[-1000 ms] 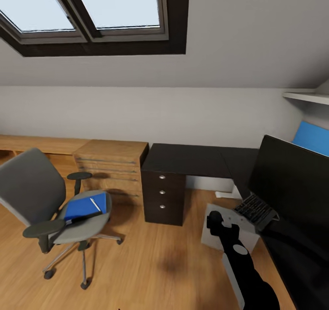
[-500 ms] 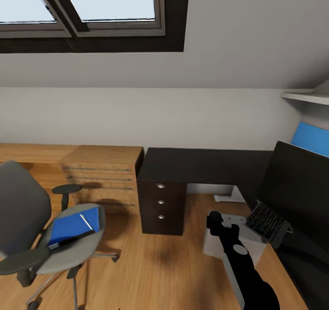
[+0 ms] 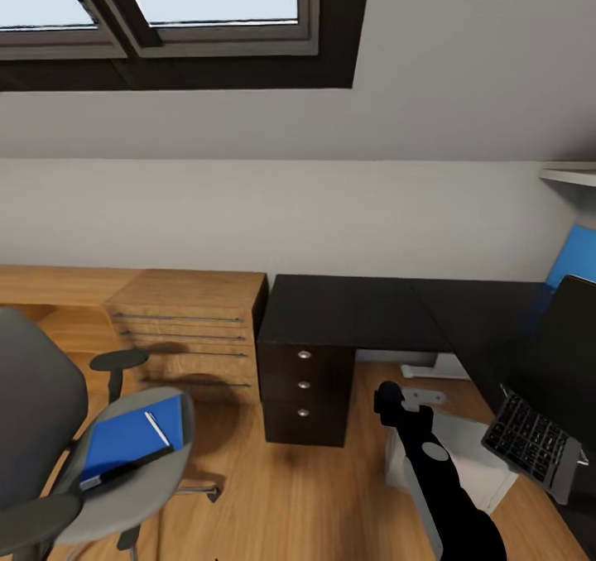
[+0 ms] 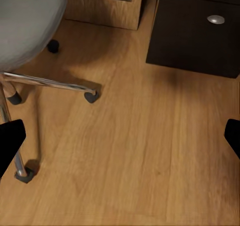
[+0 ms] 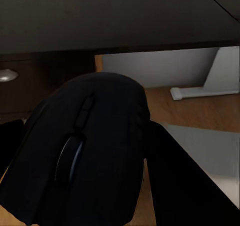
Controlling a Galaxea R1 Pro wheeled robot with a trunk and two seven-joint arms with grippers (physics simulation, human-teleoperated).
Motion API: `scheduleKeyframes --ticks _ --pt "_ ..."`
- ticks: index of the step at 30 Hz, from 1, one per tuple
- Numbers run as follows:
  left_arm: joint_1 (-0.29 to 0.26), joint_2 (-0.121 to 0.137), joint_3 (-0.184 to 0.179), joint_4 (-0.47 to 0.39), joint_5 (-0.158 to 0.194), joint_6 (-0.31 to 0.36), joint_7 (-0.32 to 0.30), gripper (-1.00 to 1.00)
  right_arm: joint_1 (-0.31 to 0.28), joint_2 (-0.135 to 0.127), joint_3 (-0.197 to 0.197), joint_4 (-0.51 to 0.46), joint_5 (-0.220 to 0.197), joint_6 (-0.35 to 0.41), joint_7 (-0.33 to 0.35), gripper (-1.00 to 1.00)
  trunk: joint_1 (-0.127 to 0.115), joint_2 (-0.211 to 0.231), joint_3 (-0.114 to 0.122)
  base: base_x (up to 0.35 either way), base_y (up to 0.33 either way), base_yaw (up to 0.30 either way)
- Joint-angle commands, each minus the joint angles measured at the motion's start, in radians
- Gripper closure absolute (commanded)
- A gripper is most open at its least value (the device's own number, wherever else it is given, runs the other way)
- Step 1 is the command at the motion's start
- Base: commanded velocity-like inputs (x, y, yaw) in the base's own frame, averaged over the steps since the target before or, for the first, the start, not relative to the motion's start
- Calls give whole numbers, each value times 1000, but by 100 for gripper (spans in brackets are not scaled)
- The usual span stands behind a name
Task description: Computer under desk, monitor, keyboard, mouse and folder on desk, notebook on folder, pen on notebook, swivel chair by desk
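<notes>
One mouse [image 5: 87,151], black, clenched in my right claw [image 3: 389,399], carried low over the wooden floor in front of the drawer block.

Left claw [image 4: 120,141]: released, both fingers spread wide above bare floorboards, just beside the chair's chrome base.

Tabletop [image 3: 352,309]: black, L-shaped, three drawers with silver knobs; its near stretch is bare. Monitor [image 3: 571,354] stands on the right-hand wing. Keyboard [image 3: 530,443] lies tilted at the monitor's foot; whether it rests flat on the tabletop I cannot tell.

Computer [image 3: 463,457]: pale grey box on the floor beside my right arm, close under the tabletop edge.

Swivel chair [image 3: 50,429]: well apart from the tabletop, carrying the blue folder [image 3: 128,437] on its seat, with a pale pen [image 3: 157,429] lying on the folder.

Step in hand, by my reckoning: delivering the mouse. Next move calls for raising the right claw above the tabletop edge and setting the mouse down beside the keyboard. Folder, pen and chair not yet dealt with.
</notes>
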Motion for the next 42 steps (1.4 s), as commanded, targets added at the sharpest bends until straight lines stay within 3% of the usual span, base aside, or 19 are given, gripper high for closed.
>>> scheduleKeyframes --ticks 1,14,26,42 --pt "-1 0 -4 1 9 -4 1 -100 0 1 -1 -3 -2 5 -3 100 1 -1 -2 303 -54 150" --pt "-1 0 -5 1 8 -4 1 -100 0 -1 -2 -7 -2 5 -4 100 1 -1 -7 259 -140 9" --pt "-1 0 -5 1 8 -4 1 -100 0 -1 -2 -7 -2 5 -4 100 1 -1 -7 72 -10 -179" --pt "-1 0 -5 1 8 -4 1 -100 0 -1 -2 -11 -2 5 -5 100 1 -1 -14 109 21 17"
